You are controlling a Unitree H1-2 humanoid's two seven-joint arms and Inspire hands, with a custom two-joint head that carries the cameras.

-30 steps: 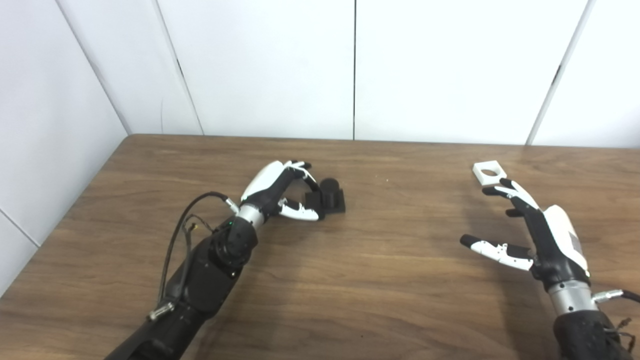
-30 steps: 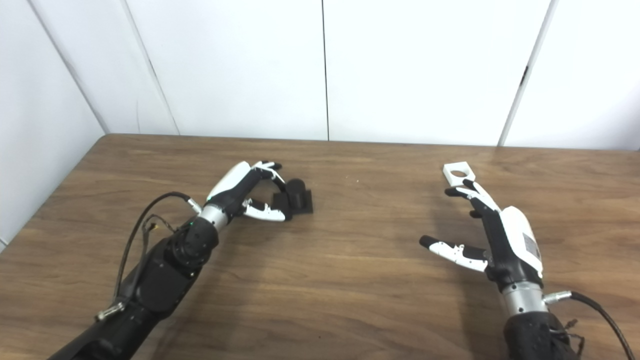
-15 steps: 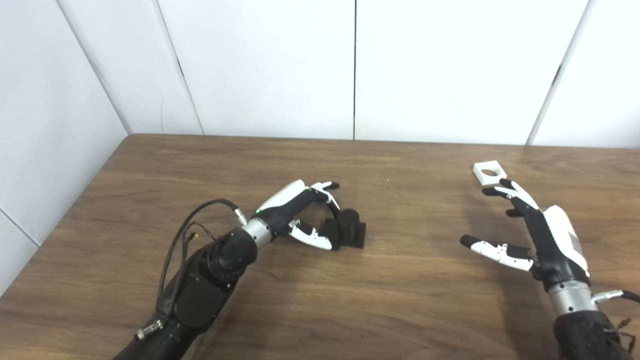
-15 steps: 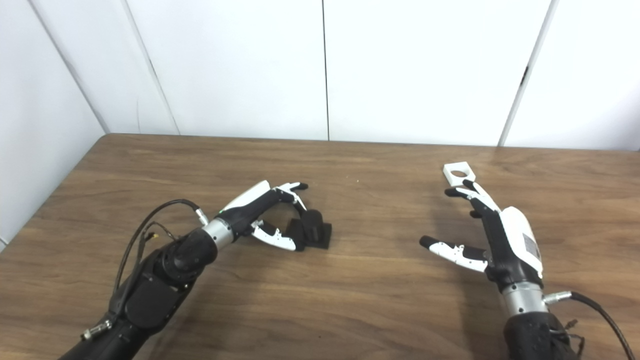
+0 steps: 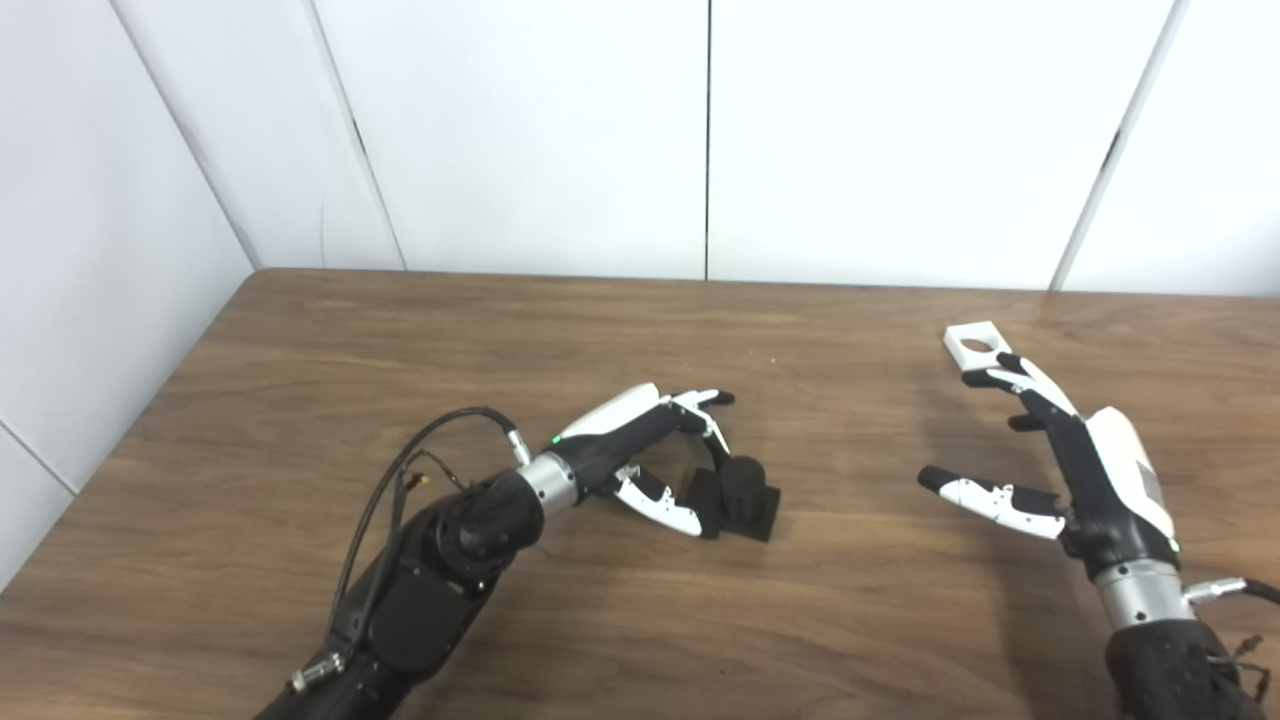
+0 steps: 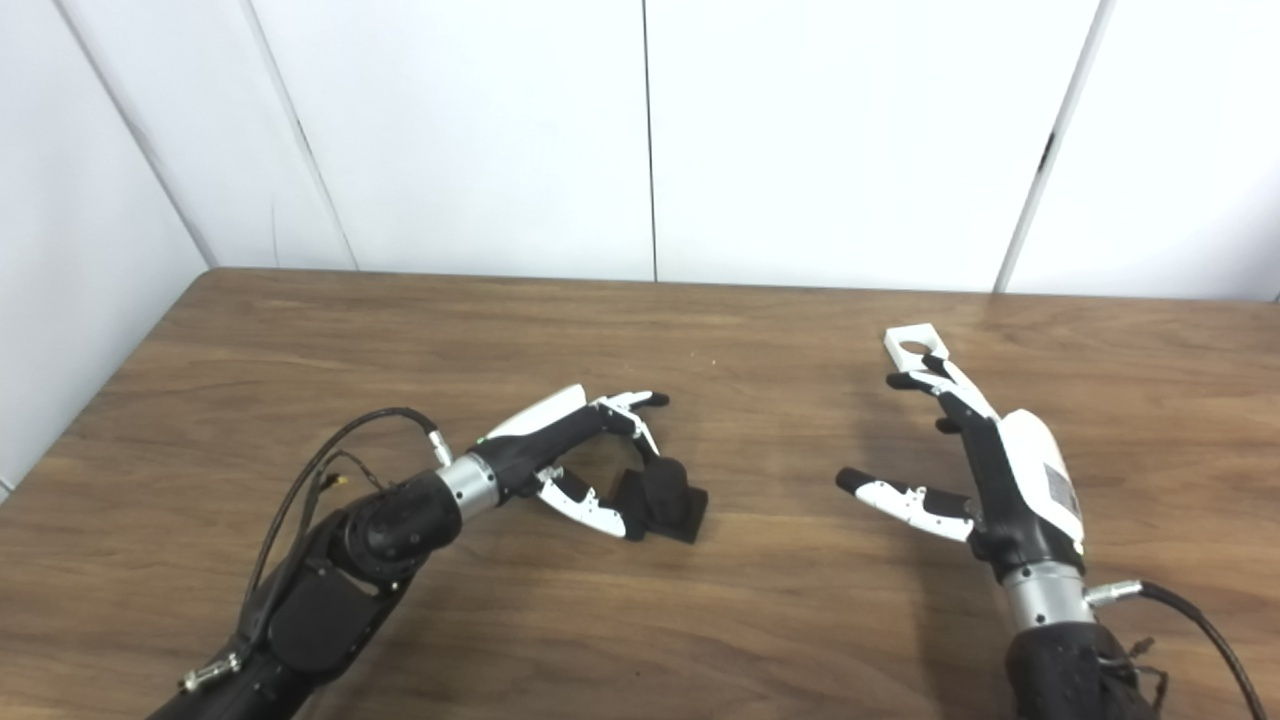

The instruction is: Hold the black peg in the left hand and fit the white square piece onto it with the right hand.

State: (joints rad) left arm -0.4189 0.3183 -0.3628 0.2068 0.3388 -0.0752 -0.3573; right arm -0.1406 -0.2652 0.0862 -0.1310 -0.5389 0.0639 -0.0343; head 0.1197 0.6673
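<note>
The black peg (image 5: 745, 492), a short cylinder on a square base, rests on the wooden table (image 5: 560, 320) near its middle. My left hand (image 5: 650, 455) is partly open around it: thumb at the near-left corner of the base, fingers curled over the top of the cylinder. The white square piece (image 5: 975, 343), with a round hole, lies flat at the far right. My right hand (image 5: 1060, 470) hovers just in front of it, open, fingers spread and thumb pointing left. Its fingertips (image 6: 905, 380) almost reach the piece's near edge; I cannot tell whether they touch.
White wall panels (image 5: 700, 130) close off the table's far edge and left side. A black cable (image 5: 400, 480) loops off my left forearm over the table. Bare wood lies between the two hands.
My left hand has slid right and toward me across the table, taking the black peg with it. The right hand and the white piece have hardly moved.
</note>
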